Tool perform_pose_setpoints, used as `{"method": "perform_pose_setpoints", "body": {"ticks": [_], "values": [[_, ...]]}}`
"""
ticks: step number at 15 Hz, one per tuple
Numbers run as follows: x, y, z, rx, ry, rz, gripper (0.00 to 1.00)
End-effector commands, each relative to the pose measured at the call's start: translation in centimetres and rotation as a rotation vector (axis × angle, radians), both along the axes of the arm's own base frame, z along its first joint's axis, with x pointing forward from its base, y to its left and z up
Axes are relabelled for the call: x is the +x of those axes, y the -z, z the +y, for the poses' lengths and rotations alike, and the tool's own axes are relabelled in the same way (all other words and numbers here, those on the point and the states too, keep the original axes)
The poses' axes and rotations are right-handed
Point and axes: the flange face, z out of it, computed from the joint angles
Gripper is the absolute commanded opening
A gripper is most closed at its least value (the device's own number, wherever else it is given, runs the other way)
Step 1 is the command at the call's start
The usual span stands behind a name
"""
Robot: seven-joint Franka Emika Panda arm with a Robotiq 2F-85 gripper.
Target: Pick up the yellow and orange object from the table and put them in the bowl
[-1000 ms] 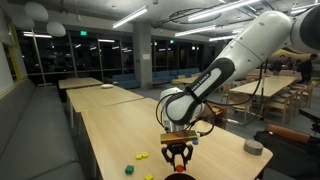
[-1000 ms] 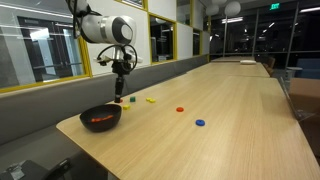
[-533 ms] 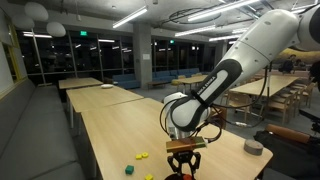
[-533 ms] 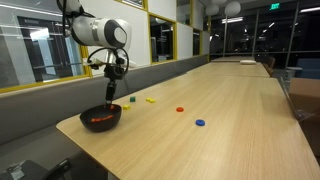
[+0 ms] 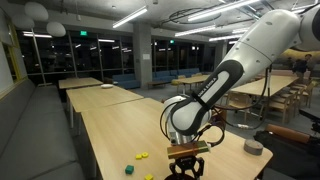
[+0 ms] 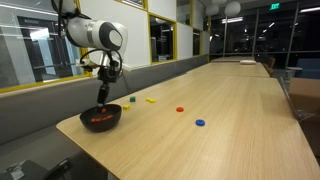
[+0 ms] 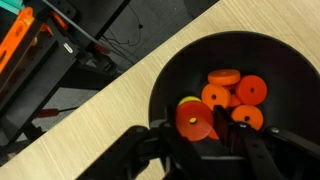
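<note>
My gripper is shut on a flat orange disc and hangs just over the black bowl. Several orange discs lie in the bowl, and a yellow piece peeks out behind the held disc. In an exterior view the gripper points down right above the bowl at the table's near corner. A yellow piece lies on the table beyond the bowl; it also shows in an exterior view, left of the gripper.
A green cube, a small red piece and a blue piece lie on the long wooden table. The green cube also shows in an exterior view. The table edge is close beside the bowl.
The gripper has moved from above the pieces on the table over to the bowl and come down toward it, still holding the orange disc.
</note>
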Motion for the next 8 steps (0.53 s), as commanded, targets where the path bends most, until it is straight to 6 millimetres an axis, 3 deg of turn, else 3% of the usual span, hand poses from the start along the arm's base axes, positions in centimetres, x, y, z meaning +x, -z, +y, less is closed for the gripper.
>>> {"method": "perform_pose_setpoints", "body": {"ticks": [1,5,8], "values": [[-0.65,-0.61,0.4,0.024,-0.004,0.02,0.68],[-0.66,-0.54,0.84,0.026,-0.014,0.03,0.95],[0.06,-0.72,0.88,0.023,-0.018,0.014,1.0]]}}
